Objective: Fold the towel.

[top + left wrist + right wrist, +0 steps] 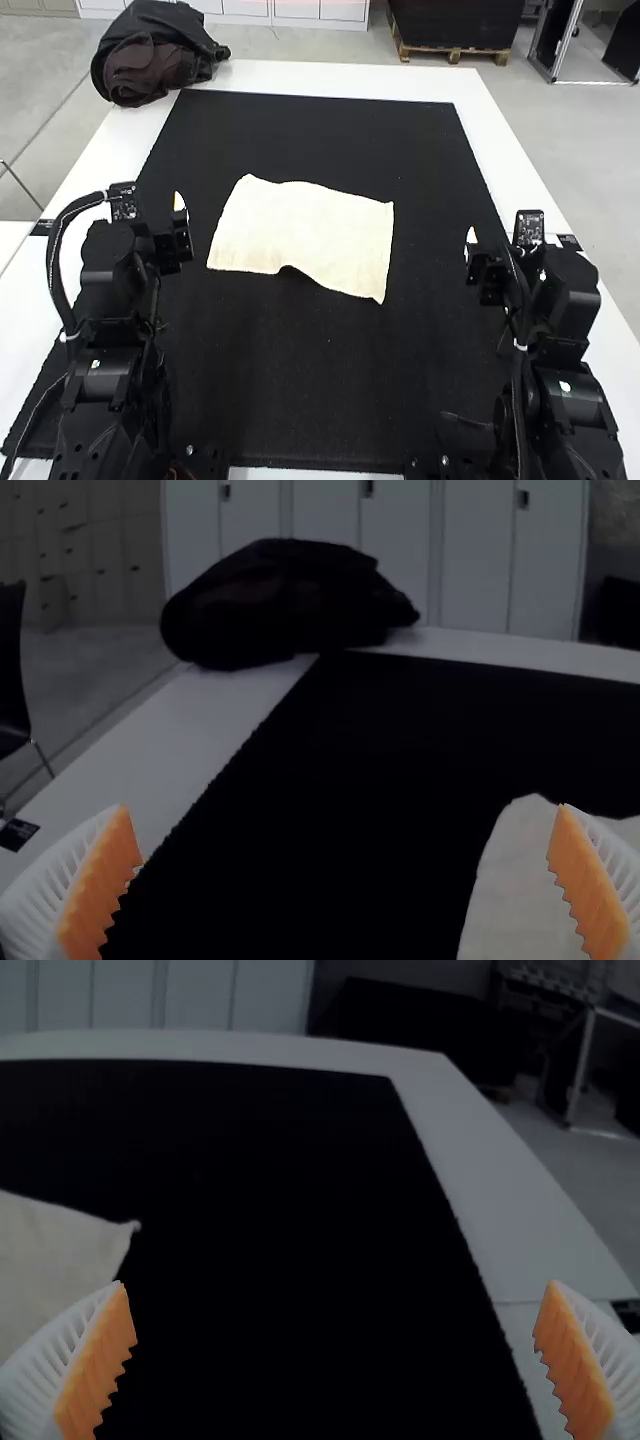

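A cream towel (pixel 305 235) lies spread on the black mat, its near edge slightly raised in a small ripple. The left gripper (pixel 180 222) is left of the towel in the high view, apart from it. On the other side, well right of the towel, is the right gripper (pixel 472 250). In the left wrist view the left gripper (pixel 345 885) has its fingers wide apart, with part of the towel (pixel 515 880) beyond. The right gripper (pixel 335 1360) also stands open with nothing held, and a towel corner (pixel 60 1260) shows in the right wrist view.
The black mat (pixel 300 380) covers most of the white table (pixel 340 80). A dark bundle of cloth or a bag (pixel 152 55) rests at the table's far left corner.
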### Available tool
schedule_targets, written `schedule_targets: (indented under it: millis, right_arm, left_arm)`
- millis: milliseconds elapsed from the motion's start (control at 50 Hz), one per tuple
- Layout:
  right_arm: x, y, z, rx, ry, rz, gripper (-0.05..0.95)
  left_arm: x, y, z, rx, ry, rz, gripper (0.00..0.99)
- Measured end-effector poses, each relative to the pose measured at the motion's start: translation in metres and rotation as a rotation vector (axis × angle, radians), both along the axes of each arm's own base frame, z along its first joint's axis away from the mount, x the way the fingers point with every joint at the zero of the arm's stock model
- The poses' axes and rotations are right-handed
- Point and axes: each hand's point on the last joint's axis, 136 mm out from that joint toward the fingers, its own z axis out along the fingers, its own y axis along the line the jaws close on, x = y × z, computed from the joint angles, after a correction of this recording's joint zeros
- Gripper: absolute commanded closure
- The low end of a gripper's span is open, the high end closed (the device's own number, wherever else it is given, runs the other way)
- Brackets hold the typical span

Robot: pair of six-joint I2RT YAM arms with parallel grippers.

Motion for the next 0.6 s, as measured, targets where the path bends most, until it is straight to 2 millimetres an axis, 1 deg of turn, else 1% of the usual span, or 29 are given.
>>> schedule_targets:
  millis: [600]
  right_arm:
    - [0.0, 0.0001, 0.0, 0.0, 0.0, 0.0, -0.02]
  left_arm:
    - [0.0, 0.0, 0.0009, 0.006, -0.002, 0.0, 0.038]
